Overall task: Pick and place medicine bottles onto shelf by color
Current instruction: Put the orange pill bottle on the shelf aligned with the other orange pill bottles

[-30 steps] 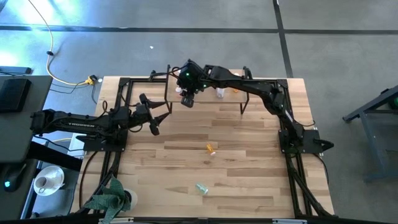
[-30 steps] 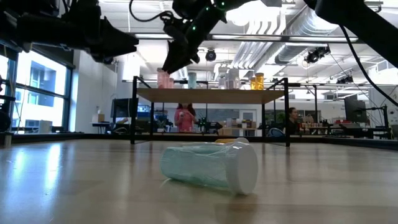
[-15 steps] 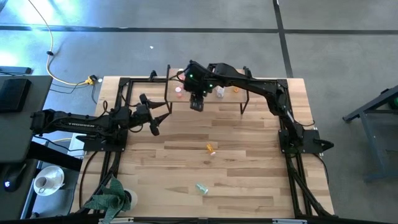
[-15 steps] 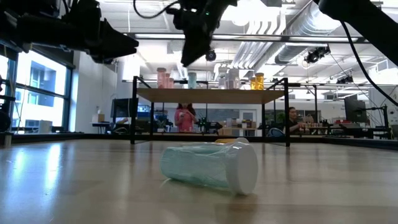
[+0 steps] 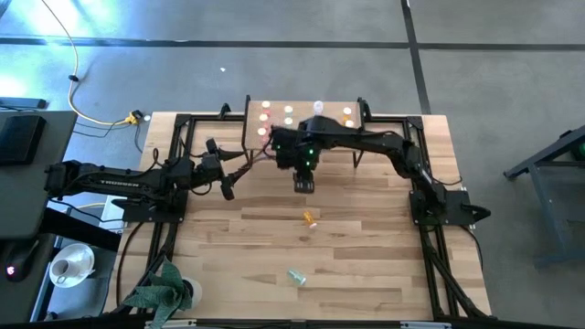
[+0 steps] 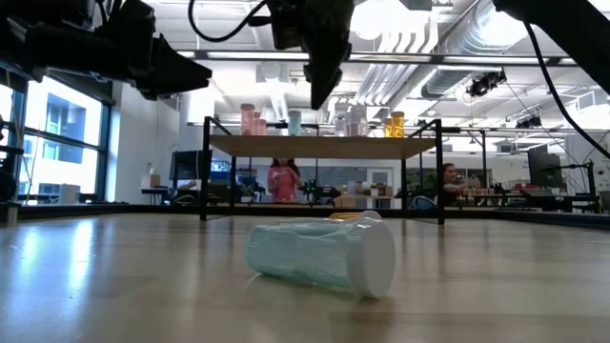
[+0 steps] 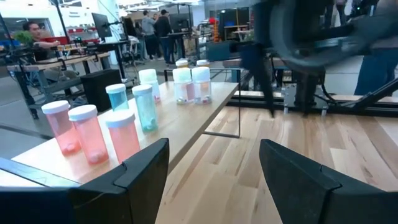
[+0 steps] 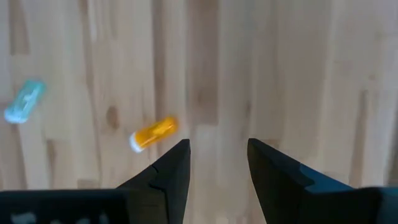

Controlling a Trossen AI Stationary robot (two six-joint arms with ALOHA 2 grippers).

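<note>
The shelf (image 5: pixel 306 123) stands at the table's far edge, with medicine bottles upright on it: pink ones (image 7: pixel 87 134), green ones (image 7: pixel 143 107), clear ones (image 7: pixel 191 84) and orange ones (image 5: pixel 348 116). An orange bottle (image 8: pixel 153 133) lies on its side at mid-table, and a green bottle (image 6: pixel 322 255) lies nearer the front edge. My right gripper (image 5: pixel 303 183) hangs open in front of the shelf, pointing down, above and on the far side of the orange bottle, with nothing between its fingers. My left gripper (image 7: pixel 214 168) waits open at the table's left, level, facing the shelf.
Black frame rails (image 5: pixel 178 183) run along the table's left and right sides. A green plant (image 5: pixel 164 291) sits at the near left corner. Bare wood lies between the shelf and the two lying bottles. People stand in the room beyond the table.
My right gripper has drawn away from the shelf's left end toward the table's near edge and a little to the right, tipping over until it points down at the tabletop. The pink bottles it stood by stay upright on the shelf.
</note>
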